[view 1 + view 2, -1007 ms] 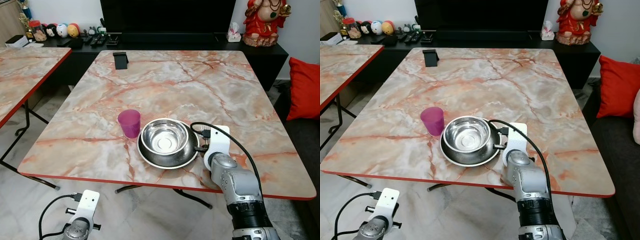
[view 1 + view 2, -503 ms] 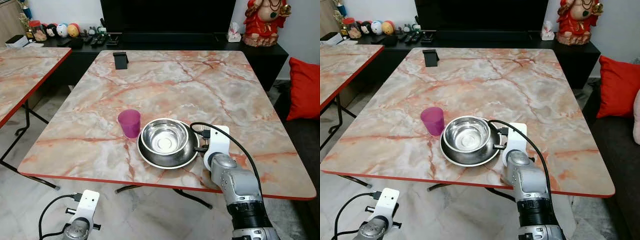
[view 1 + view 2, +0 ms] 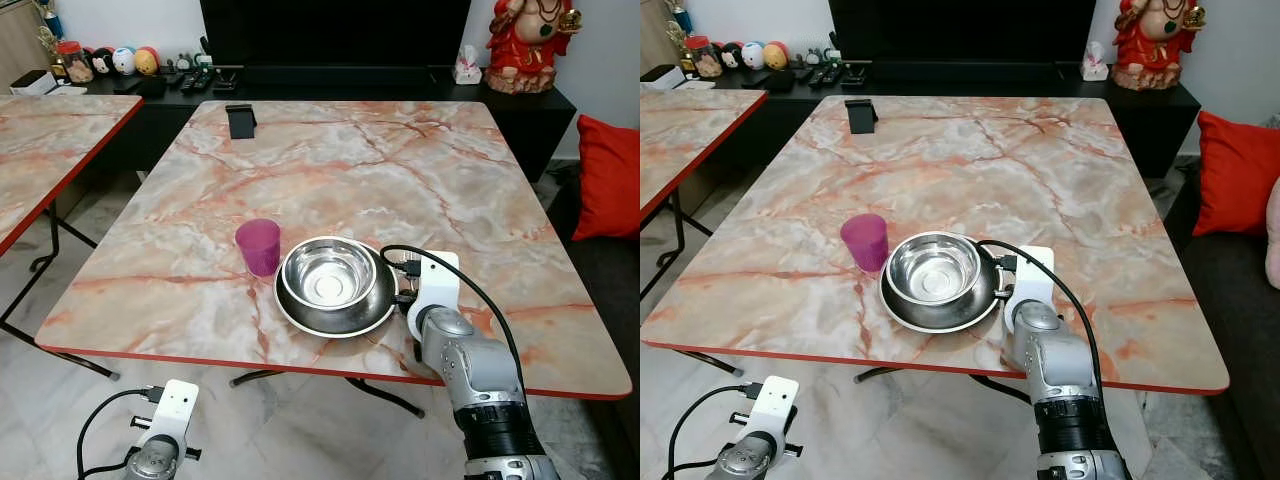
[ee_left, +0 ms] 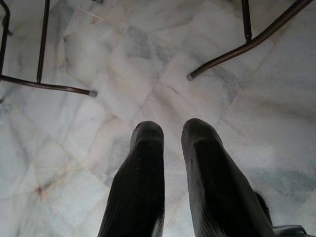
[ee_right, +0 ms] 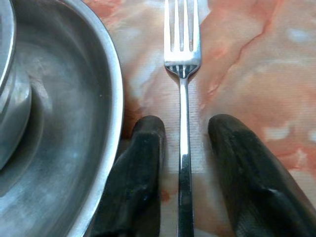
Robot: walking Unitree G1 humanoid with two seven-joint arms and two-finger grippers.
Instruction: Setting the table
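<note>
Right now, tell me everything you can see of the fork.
The fork is plain shiny metal, with slim tines and a narrow straight handle. It lies flat on the marble table, just beside the rim of the steel plate without touching it. The handle runs between the two black fingers of the right gripper, which are spread to either side with a gap on each side, so the fork is not gripped. The tines point away from the gripper. The end of the handle is out of frame.

The counter point(image 3: 400, 170) is pink-and-cream marble veined in rust, with a red edge. The cup point(image 3: 259, 246) is magenta. The bowl point(image 3: 329, 275), plate point(image 3: 300, 318) and fork point(image 5: 182, 89) are shiny silver. The cushion point(image 3: 610, 180) is red.
</note>
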